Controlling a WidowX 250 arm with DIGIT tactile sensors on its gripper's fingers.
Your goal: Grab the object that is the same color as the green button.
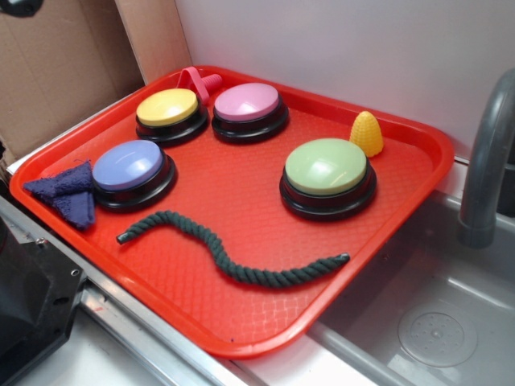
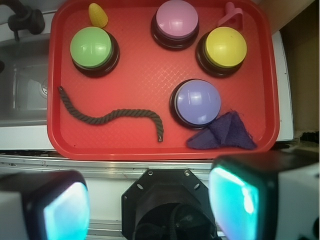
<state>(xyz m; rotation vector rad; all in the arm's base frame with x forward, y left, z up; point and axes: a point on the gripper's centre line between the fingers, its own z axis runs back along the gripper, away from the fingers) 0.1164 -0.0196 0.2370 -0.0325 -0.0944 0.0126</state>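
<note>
The object, a long wavy dark green rope (image 1: 265, 278), lies flat on the red tray (image 1: 249, 189) near its front edge. The large pale green button (image 1: 326, 165) on its black base stands behind the rope's right end. In the wrist view the rope (image 2: 100, 119) lies at the lower left of the tray (image 2: 145, 75), below the green button (image 2: 91, 47). My gripper (image 2: 150, 205) is open, high above and short of the tray's near edge. Nothing is between its fingers (image 2: 240, 200). The exterior view does not show the gripper.
On the tray also stand a yellow button (image 1: 167, 106), a pink button (image 1: 246, 102) and a lavender-blue button (image 1: 129, 164) beside a dark blue cloth (image 1: 68, 193). A yellow corn toy (image 1: 367, 133) and pink piece (image 1: 201, 80) sit at the back. A sink (image 1: 434, 314) and faucet (image 1: 487, 161) are right.
</note>
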